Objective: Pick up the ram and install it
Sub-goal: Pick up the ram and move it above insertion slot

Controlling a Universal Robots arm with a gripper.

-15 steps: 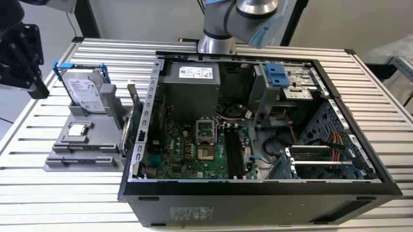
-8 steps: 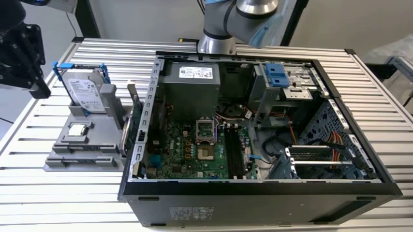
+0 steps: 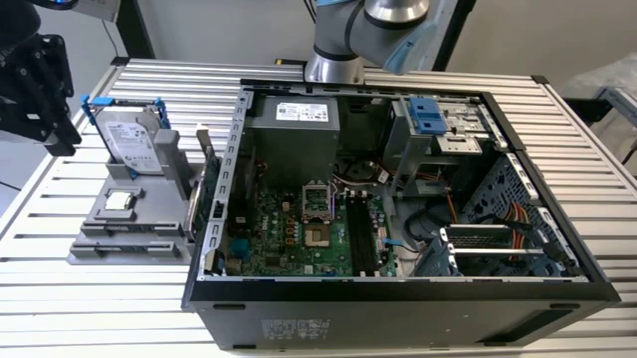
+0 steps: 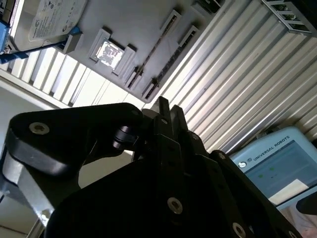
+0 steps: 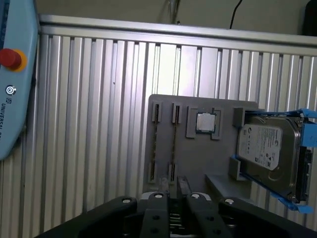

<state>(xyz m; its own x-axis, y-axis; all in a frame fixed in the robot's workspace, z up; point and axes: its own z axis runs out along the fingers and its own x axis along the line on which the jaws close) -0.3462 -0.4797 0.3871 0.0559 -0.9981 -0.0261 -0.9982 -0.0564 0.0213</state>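
In the first wrist view we saw the black gripper closed to a slit on nothing, above the long, thin dark ram, which stood on edge in a slot of the flat grey holder on the ribbed aluminium worktop.

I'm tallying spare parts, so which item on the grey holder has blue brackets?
The hard drive, the big silver box at one end of the grey holder. The small square chip beside it sits bare in its recess, with no blue.
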